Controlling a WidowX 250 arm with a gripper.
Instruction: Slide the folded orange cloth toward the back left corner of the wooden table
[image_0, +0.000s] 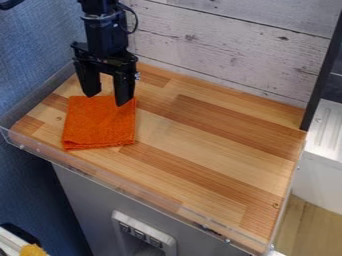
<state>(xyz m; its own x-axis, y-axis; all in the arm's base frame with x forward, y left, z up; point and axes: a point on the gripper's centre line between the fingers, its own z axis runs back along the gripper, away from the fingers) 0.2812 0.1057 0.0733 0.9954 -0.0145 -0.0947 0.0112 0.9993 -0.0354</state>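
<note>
My black gripper (107, 100) hangs down at the upper left of the wooden counter, its two fingers spread apart with nothing between them. Both fingertips are over the back edge of a folded orange cloth (99, 124). I cannot tell whether they touch it. The cloth lies flat near the left end of the counter, roughly square, with its front edge toward the clear front rim.
The wooden counter (207, 145) has a low clear rim (143, 191) along its front. Behind it stands a whitewashed plank wall (227, 50), with a blue wall at left. A dark upright post (322, 75) rises at the right back corner.
</note>
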